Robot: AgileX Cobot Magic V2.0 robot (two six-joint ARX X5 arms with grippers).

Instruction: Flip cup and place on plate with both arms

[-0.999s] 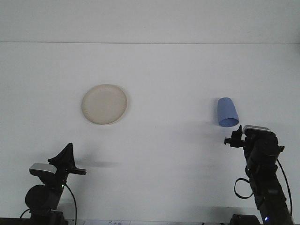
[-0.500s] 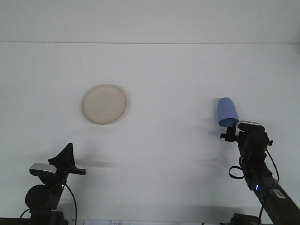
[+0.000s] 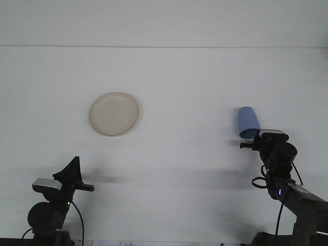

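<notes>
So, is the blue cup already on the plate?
No, the blue cup lies on the table far to the right of the plate, close to the right gripper.

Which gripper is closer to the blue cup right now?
Right. The right gripper is at the blue cup, at its near end; the left gripper is far off to the cup's left.

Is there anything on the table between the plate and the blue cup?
No. In the front view the stretch of white table between the plate and the blue cup is bare.
</notes>
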